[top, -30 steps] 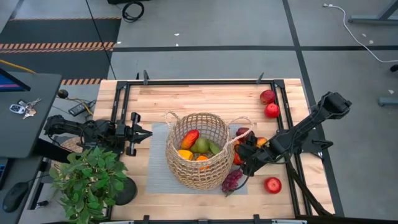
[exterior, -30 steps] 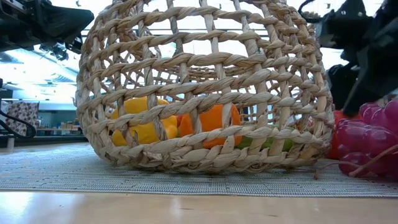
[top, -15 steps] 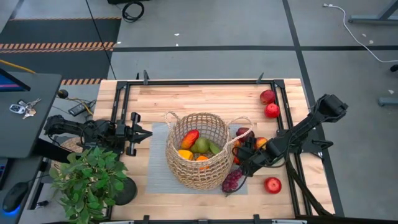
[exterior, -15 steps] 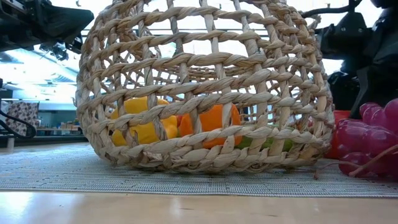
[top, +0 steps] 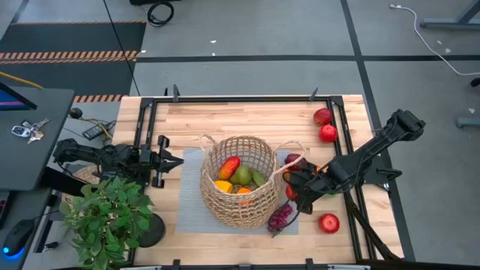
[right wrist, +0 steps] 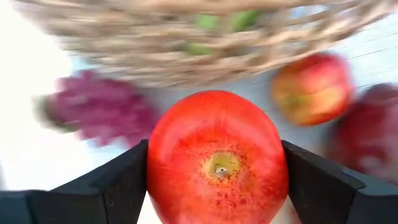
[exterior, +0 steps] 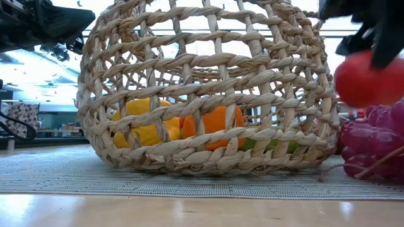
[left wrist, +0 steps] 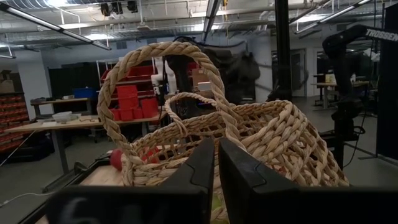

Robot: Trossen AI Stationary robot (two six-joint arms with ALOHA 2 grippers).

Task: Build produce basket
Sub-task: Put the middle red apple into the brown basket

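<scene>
Beside the wicker basket (top: 240,180), my right gripper (right wrist: 214,171) clamps a red apple (right wrist: 216,158) above the purple grapes (top: 280,217), while my left gripper (top: 169,161) waits shut.

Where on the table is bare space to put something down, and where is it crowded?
Free: the wood between the basket and the far rail, and the strip between the mat and the plant. Crowded: right of the basket, where the right gripper holds a red apple above grapes and more apples.
</scene>
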